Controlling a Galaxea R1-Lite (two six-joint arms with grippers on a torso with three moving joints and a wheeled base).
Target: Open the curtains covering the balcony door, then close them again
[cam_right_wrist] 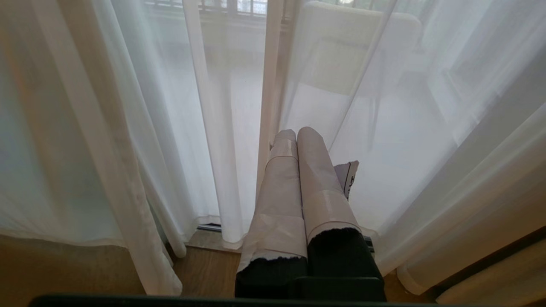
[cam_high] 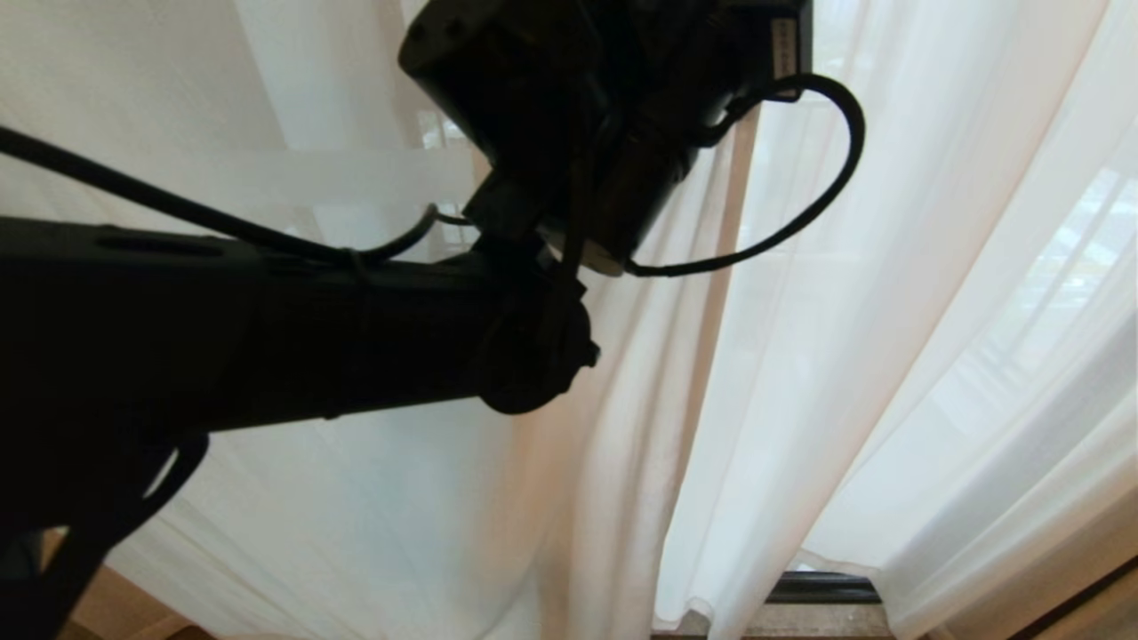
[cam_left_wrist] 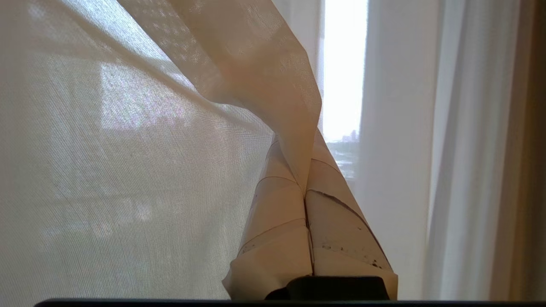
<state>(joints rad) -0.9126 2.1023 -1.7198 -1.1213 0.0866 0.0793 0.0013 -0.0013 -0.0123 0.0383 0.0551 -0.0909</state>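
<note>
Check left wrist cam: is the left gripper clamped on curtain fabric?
Yes: the left gripper is shut with a fold of the curtain pinched between its taped fingers.

Sheer white curtains [cam_high: 889, 356]; black arm [cam_high: 222, 338]; cream-taped left claw [cam_left_wrist: 305, 187].

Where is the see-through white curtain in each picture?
Head view: the sheer white curtains hang behind the black left arm.
Left wrist view: a fold is pinched in the shut left gripper.
Right wrist view: they hang ahead of the shut right gripper.
Shared landmark: the curtains' soft vertical folds.
</note>
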